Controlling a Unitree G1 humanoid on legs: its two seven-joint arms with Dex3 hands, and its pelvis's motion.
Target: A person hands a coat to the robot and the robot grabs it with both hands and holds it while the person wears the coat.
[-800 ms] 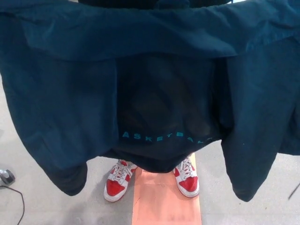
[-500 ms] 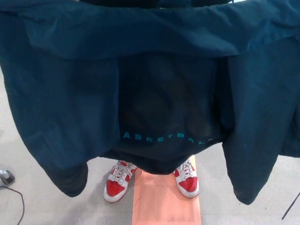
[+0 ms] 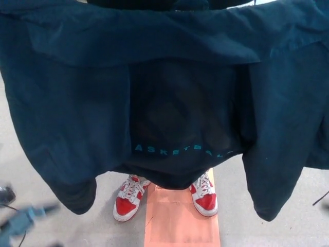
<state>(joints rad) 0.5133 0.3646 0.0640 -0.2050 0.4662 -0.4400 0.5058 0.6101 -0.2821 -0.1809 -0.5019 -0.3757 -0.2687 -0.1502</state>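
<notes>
- One dark teal coat [image 3: 169,87] fills nearly all of my head view, spread wide with its lining towards the camera; I judge it is stretched open this way so the person can back into it.
- Two panels of the coat hang lower than its middle, one at each side; pale lettering [image 3: 182,149] runs across the lower middle of the coat.
- Below the coat's hem, the person's red-and-white shoes [image 3: 128,200] stand on an orange floor mat [image 3: 180,221], placing the wearer just beyond the coat.
- Neither robot hand shows clearly, so I cannot tell how the fingers are set or what they grip.
- Below the coat's left panel, the blurred bluish shape is my left gripper, moving above the grey floor [image 3: 288,226].
</notes>
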